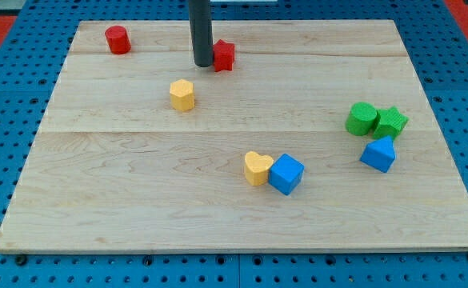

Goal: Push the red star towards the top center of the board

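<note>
My tip [203, 65], the end effector here, is a plain dark rod with nothing to open or close, so it holds nothing; it stands on the surface [138, 200] at the far side, touching or just beside the left flank of the red star [224, 55].

Going left to right: the red cylinder [118, 39] sits in the far left corner, well apart from the work. The yellow hexagonal block [182, 94] lies nearer than my tip and slightly left of it. Then comes my tip, with the red star right against it; the star is already in the far band of the surface, close to the middle of the far edge. Further right and nearer, the yellow heart [256, 168] touches the blue cube [286, 174]. At the right, two green blocks [376, 121] sit together, with a blue block [378, 154] just in front.

As I judge it, little travel is left. A push from the left drives the star right, so keep it short and centred on the star's flank to prevent it spinning off, then stop before it passes centre.
</note>
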Tool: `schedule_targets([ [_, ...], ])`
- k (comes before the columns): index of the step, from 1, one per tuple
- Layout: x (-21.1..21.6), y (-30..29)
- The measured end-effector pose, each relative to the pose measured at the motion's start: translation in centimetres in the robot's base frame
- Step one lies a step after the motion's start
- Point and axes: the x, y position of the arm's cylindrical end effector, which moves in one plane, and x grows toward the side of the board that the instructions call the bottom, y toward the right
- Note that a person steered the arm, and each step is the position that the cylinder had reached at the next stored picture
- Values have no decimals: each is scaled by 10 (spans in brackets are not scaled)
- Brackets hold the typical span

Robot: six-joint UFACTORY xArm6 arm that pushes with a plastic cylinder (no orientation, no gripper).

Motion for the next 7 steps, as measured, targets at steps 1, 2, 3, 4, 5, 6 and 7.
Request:
schedule_targets([
  [1, 30, 2],
  [2, 25, 32],
  [3, 2, 32],
  [4, -3, 26],
  [5, -3, 26],
  [6, -3, 26],
  [7, -3, 19],
])
